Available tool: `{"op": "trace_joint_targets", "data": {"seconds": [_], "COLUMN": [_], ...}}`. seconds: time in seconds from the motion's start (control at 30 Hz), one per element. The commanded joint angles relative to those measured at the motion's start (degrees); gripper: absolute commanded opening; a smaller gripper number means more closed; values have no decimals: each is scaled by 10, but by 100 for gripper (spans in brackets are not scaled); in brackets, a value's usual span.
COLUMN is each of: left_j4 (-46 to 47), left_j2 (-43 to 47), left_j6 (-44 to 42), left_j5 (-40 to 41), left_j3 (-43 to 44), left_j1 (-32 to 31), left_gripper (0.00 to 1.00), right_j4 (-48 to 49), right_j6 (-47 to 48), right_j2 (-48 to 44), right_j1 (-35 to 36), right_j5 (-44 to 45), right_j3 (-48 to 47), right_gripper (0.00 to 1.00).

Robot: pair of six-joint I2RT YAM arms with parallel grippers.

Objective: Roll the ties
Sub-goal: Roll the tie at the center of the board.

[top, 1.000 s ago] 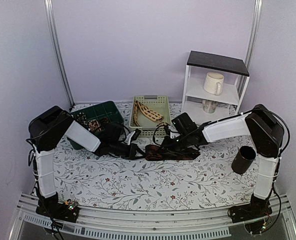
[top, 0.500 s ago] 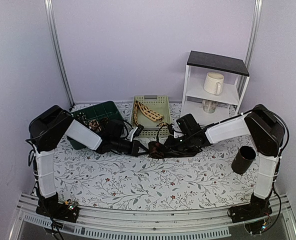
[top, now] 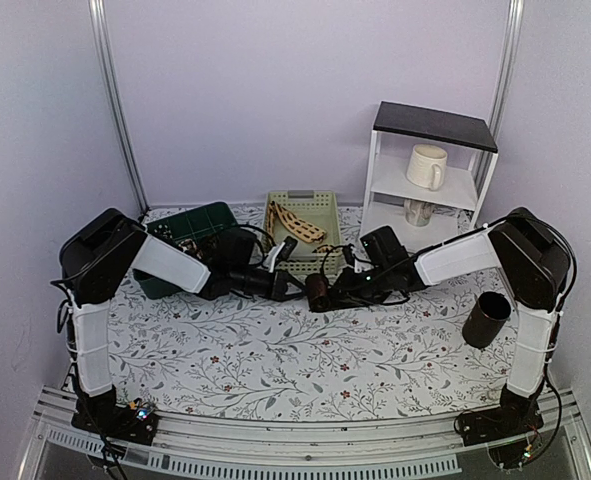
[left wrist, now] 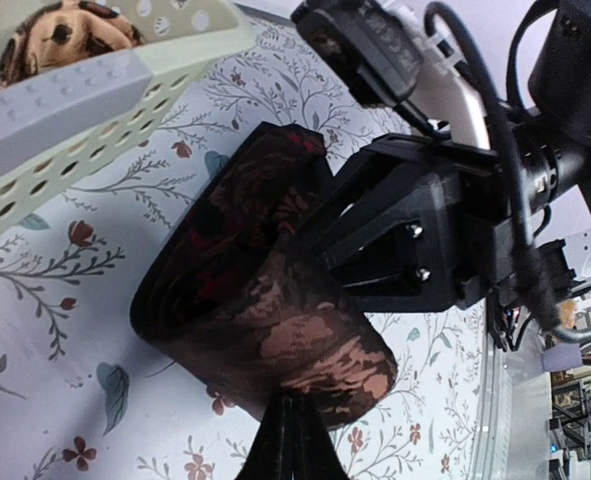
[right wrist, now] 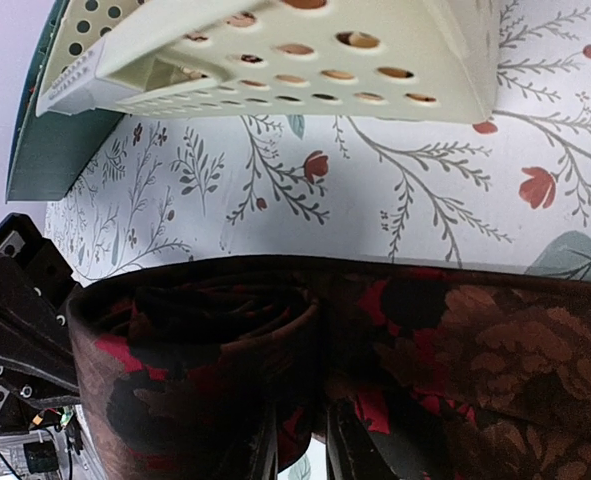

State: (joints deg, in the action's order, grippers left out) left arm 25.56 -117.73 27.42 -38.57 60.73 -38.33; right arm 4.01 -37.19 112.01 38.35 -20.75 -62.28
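Note:
A dark brown-black tie with red patches (top: 317, 293) is partly wound into a thick roll on the flowered cloth, between my two grippers. My left gripper (left wrist: 290, 405) is shut, its tips pinching the roll's (left wrist: 265, 300) lower edge. From the other side my right gripper (right wrist: 300, 440) is partly open on the rolled fabric (right wrist: 225, 340), a finger on each side of a fold. From above, the left gripper (top: 287, 287) and right gripper (top: 333, 290) almost meet. A beige tie (top: 297, 222) with dark markings lies in the beige basket (top: 325, 208).
The basket (left wrist: 75, 110) stands just behind the roll. A green bin (top: 203, 215) holding small coiled ties (top: 180, 245) sits at back left. A white shelf (top: 430, 180) with mugs stands at back right. A black cup (top: 487, 318) lies by the right arm.
The dark tie was already partly rolled; a length of it still lies flat on the cloth. Both grippers have moved back towards the basket and closer together.

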Motion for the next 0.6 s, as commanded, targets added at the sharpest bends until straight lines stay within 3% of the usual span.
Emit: {"op": "trace_joint_targets", "data": {"seconds": [0.0, 0.57], "left_j4": [-5, -32], "left_j2": [-14, -34], "left_j6": [-10, -16], "left_j5": [-11, -5], "left_j3": [24, 61], "left_j1": [-15, -18], "left_gripper": [0, 0], "right_j4": [23, -25], "right_j6": [10, 2], "right_j2": [20, -24], "right_j1": [-2, -21], "right_j5": [-11, 5], "right_j3": [9, 20], "right_gripper": [19, 22]}}
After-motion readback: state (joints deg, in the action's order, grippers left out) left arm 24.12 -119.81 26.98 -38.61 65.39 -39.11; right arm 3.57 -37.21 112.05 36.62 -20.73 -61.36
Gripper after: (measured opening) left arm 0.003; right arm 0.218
